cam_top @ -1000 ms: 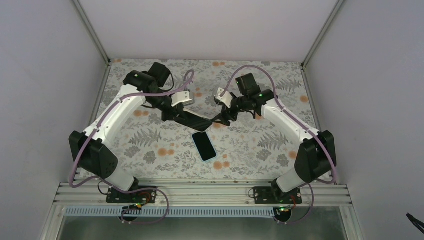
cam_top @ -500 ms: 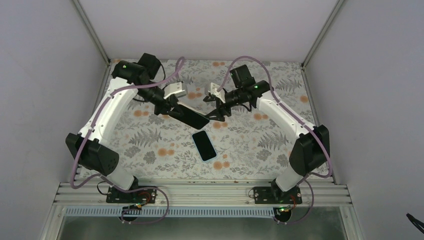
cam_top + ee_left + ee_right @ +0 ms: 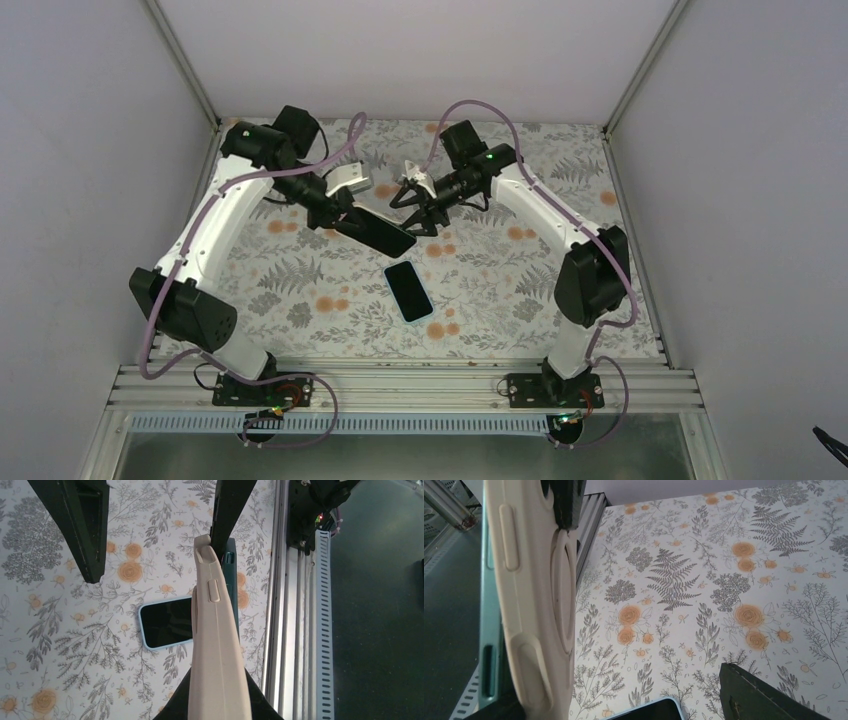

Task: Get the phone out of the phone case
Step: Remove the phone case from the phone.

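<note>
My left gripper (image 3: 345, 222) is shut on a phone case (image 3: 216, 645), cream coloured, held edge-on above the table. A teal phone (image 3: 231, 575) sits inside it, its dark screen (image 3: 385, 233) facing up in the top view. My right gripper (image 3: 420, 215) is open at the free end of that held phone. In the right wrist view the cream case (image 3: 531, 590) fills the left side, beside one of my fingers, and the other finger (image 3: 764, 695) stands far off to the right. The teal phone edge (image 3: 489, 620) shows behind the case.
A second phone in a light-blue case (image 3: 409, 290) lies screen-up on the floral table (image 3: 500, 290) just below the held one. The same light-blue-cased phone (image 3: 167, 621) shows in the left wrist view. An aluminium rail (image 3: 400, 385) runs along the near edge, and white walls close three sides.
My right gripper has swung left to the free end of the held phone. My left arm rose slightly with the phone, then held still. The phone on the table has not moved.
</note>
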